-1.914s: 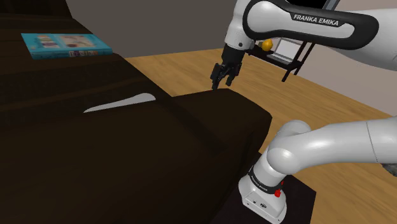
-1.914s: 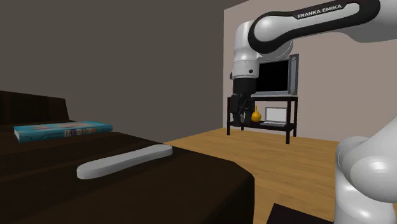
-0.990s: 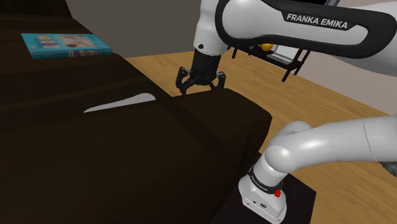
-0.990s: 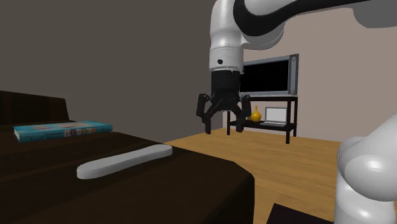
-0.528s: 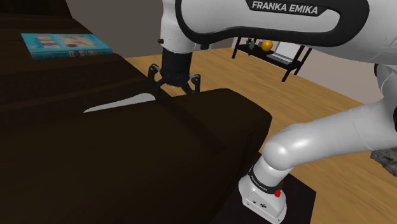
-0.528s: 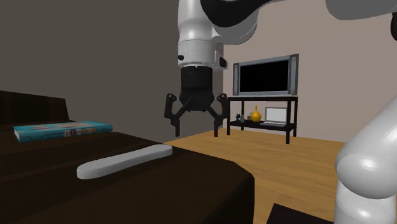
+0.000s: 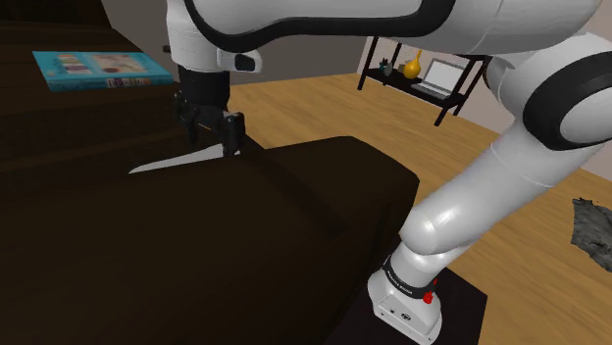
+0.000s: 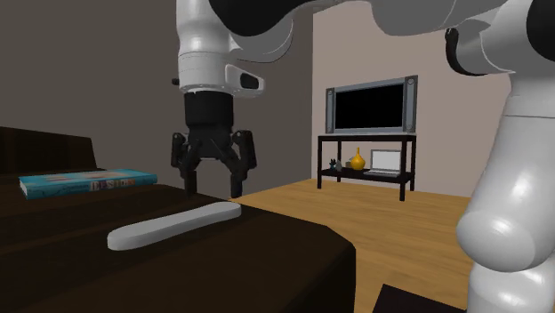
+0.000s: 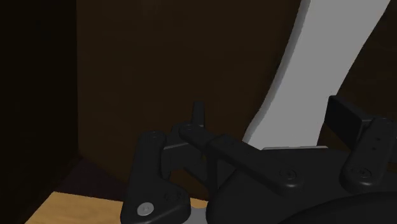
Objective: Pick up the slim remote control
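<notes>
The gripper [image 8: 213, 188] is hanging open over the dark sofa [image 8: 267, 258], with its fingers [image 8: 237, 178] spread wide and holding nothing. The remote [image 8: 173, 225] is lying flat on the seat as a long, slim grey bar. The gripper is standing above the end of it that is nearer the second exterior view's right. In the shoulder view the gripper [image 7: 214, 137] is covering that same end of the remote [image 7: 162, 164]. A blue book [image 8: 84, 181] is resting well apart, on the higher part of the sofa behind.

I judge that the step in hand is the approach, and the grasp is not yet made. In the wrist view the remote [image 9: 318, 70] is running between the fingers rather than off to one side of them, so the hand is needing no shift sideways before any descent. It is better to move toward the middle of the bar — a grip at the very end is risking that it tips. The fingers should be straddling the narrow width, not the length. The remote is thin and the cushion looks soft, so the tips must be going low — almost to the seat — before closing.
</notes>
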Available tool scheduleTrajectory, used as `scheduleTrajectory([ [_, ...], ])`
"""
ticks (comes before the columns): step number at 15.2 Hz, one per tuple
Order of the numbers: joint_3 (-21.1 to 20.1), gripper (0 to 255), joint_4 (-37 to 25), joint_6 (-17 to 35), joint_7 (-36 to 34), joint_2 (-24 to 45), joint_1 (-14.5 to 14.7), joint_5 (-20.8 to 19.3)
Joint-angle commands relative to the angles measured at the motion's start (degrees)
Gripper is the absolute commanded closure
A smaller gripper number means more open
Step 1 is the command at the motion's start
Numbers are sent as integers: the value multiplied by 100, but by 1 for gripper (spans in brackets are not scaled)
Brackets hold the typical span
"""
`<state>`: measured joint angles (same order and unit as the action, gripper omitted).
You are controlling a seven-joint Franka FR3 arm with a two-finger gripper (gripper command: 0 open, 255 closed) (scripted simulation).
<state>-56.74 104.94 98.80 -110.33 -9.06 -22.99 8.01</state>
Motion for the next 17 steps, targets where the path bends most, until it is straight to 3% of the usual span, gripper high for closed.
scheduleTrajectory([
  [1, -555, 0, -587, -18, -1224, 998, -158, -814],
  [2, -672, 0, -893, -97, -1807, 1524, -29, -1278],
  [3, -605, 0, -1061, -152, -2078, 1767, 150, -1485],
  [12, -488, 0, -467, 437, -2060, 1733, 183, -1460],
  [13, -489, 255, -464, 439, -2059, 1731, 182, -1458],
  [17, -491, 255, -462, 434, -2051, 1716, 175, -1445],
])
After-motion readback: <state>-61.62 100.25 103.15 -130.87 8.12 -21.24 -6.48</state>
